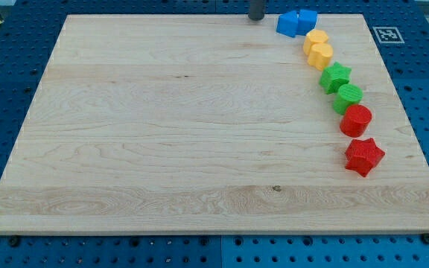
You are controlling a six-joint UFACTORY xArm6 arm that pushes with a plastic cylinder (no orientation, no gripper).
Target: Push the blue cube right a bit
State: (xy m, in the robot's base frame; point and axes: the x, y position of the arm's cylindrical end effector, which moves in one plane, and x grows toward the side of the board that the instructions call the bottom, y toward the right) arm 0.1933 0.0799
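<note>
Two blue blocks touch at the board's top right: a blue cube (307, 19) on the right and another blue block (288, 24) of unclear shape on its left. My tip (256, 18) stands at the board's top edge, a short way left of the blue pair, not touching it. Only the rod's lower end shows; the rest is cut off by the view's top.
Below the blue pair a curved row runs down the board's right side: two yellow blocks (319, 47), a green star (335, 77), a green cylinder (349, 96), a red cylinder (356, 119), a red star (363, 155). A fiducial marker (386, 33) sits beyond the board's top right corner.
</note>
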